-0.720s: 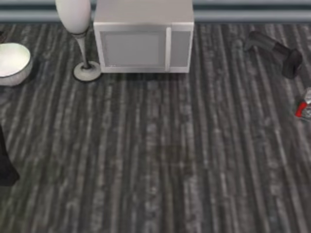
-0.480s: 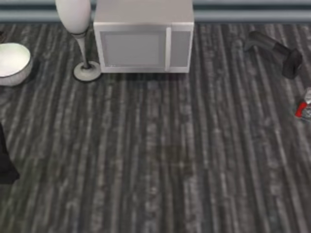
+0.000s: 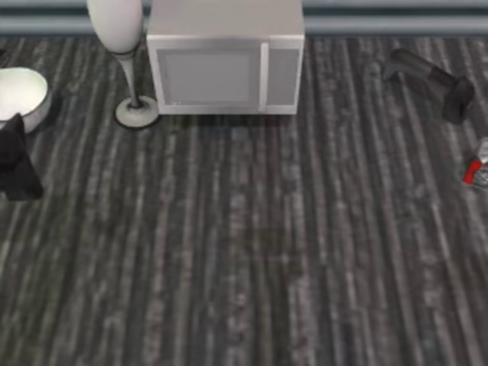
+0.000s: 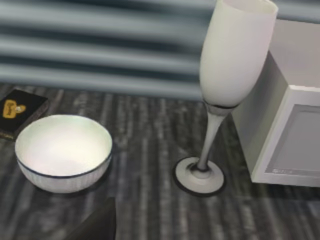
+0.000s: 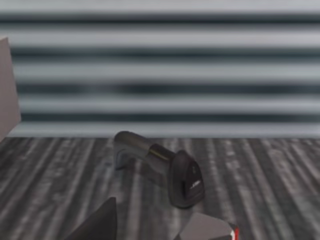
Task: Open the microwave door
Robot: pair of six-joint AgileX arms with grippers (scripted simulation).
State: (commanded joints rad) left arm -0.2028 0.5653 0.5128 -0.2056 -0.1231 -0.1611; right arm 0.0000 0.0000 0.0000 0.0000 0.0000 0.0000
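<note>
The microwave (image 3: 225, 23) stands at the back middle of the table, silver and boxy. Its door (image 3: 210, 76), with a darker grey window, lies shut and flush with the front, beside the narrow control strip (image 3: 284, 76). My left gripper (image 3: 17, 156) is at the table's far left edge, just in front of a white bowl and well left of the microwave. In the left wrist view the microwave's corner (image 4: 295, 125) shows past a tall glass. The right arm is out of the top view; a dark part of my right gripper (image 5: 95, 225) shows in the right wrist view.
A tall white goblet (image 3: 122, 46) stands close to the microwave's left front corner, its foot (image 3: 136, 113) on the table. A white bowl (image 3: 19, 91) sits far left, with a black box (image 4: 20, 110) behind it. A dark handheld scanner (image 3: 431, 80) and a red-and-grey object (image 3: 476, 169) lie at the right.
My left gripper has moved along the left edge toward the back of the table, up to the white bowl. The microwave door has not moved.
</note>
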